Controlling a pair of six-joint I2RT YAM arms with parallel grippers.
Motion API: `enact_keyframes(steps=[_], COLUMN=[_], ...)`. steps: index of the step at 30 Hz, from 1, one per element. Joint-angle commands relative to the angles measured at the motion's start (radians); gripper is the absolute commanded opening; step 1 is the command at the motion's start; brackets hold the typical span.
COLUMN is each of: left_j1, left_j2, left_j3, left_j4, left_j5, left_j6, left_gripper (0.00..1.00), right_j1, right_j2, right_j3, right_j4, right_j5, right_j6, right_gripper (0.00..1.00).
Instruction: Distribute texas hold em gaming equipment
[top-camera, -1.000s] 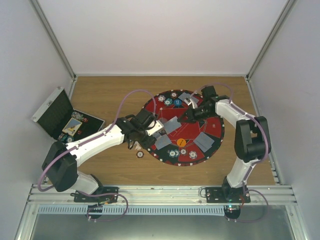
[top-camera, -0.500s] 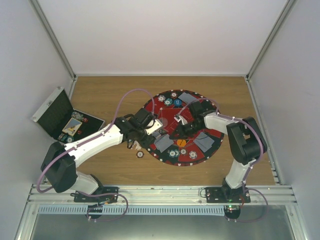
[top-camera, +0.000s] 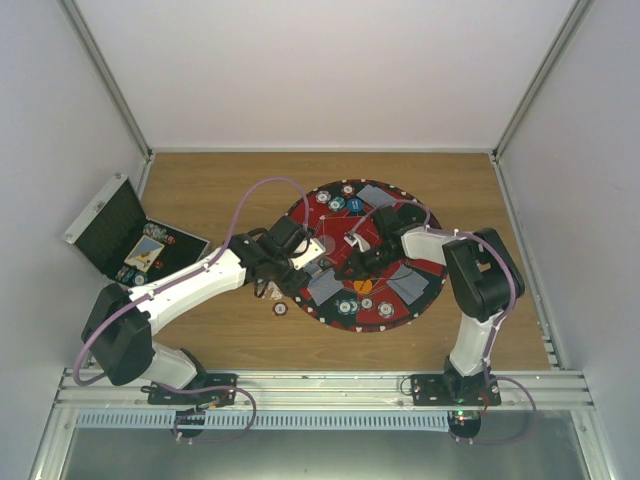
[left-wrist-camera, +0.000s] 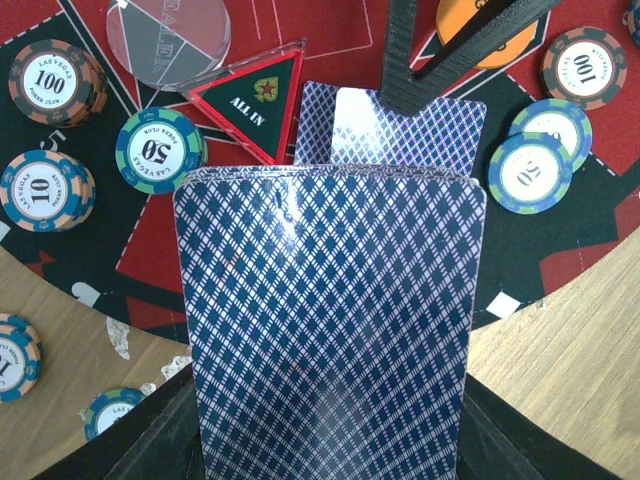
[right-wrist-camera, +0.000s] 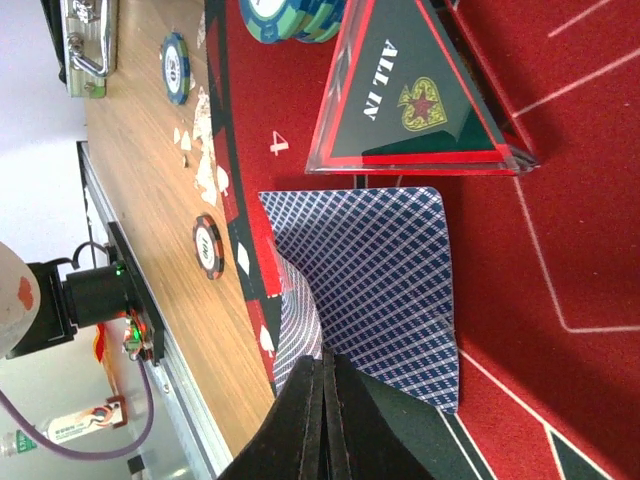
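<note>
The black case (top-camera: 105, 222) lies open at the left edge of the overhead view with its lid propped back. Its tray holds a few chips and what looks like a card (too small to read). Well apart from it, right of centre, the round red-and-black mat (top-camera: 437, 262) carries most of the gear. Poker chips (left-wrist-camera: 160, 150) sit in small stacks marked 100, 50 and 10 round its rim, and face-down cards (top-camera: 378, 195) lie at its top and lower edges. An orange disc (top-camera: 362, 285), a clear disc (left-wrist-camera: 168, 35) and a triangular ALL IN marker (left-wrist-camera: 255, 100) sit nearer the middle.

The left gripper (top-camera: 305, 262) has its fingers part-way closed on the sides of a deck of cards (left-wrist-camera: 330, 320), backs up, held over the mat's lower-left rim. The right gripper (right-wrist-camera: 322, 365) is fully closed. Its tip is at two overlapping cards (left-wrist-camera: 400, 125) jutting beyond the deck's far edge, just beside the marker; whether it pinches either card I cannot tell.

Stray chips (top-camera: 281, 308) lie off the mat on the wooden table (top-camera: 220, 190). White walls (top-camera: 320, 70) close in three sides, and an aluminium rail (top-camera: 320, 385) runs along the bottom.
</note>
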Motion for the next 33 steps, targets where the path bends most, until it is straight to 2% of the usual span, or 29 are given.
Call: enact_keyframes(steps=[1, 6, 18, 22, 28, 33], left_j1=[0.004, 0.004, 0.004, 0.004, 0.004, -0.010], left_j2=[-0.028, -0.026, -0.025, -0.027, -0.031, -0.019], left_j3=[0.002, 0.001, -0.003, -0.006, -0.006, 0.006], left_j4=[0.026, 0.028, 0.026, 0.026, 0.021, 0.018], left_j5=[0.006, 0.006, 0.003, 0.002, 0.000, 0.006], left_j6=[0.008, 0.008, 0.008, 0.008, 0.014, 0.026], left_gripper=[0.55, 0.55, 0.54, 0.55, 0.55, 0.54], right_j1=[0.009, 0.009, 0.009, 0.008, -0.048, -0.104], right_j2=[0.027, 0.030, 0.002, -0.022, -0.067, -0.099], right_j3=[-0.010, -0.012, -0.003, 0.016, 0.090, 0.223], right_j4=[0.014, 0.003, -0.045, -0.090, -0.204, -0.321], right_j5=[0.006, 0.010, 0.059, 0.098, 0.167, 0.151], right_j6=[0.003, -0.005, -0.027, -0.051, -0.109, -0.180], right_gripper=[0.00, 0.01, 0.21, 0.33, 0.58, 0.69])
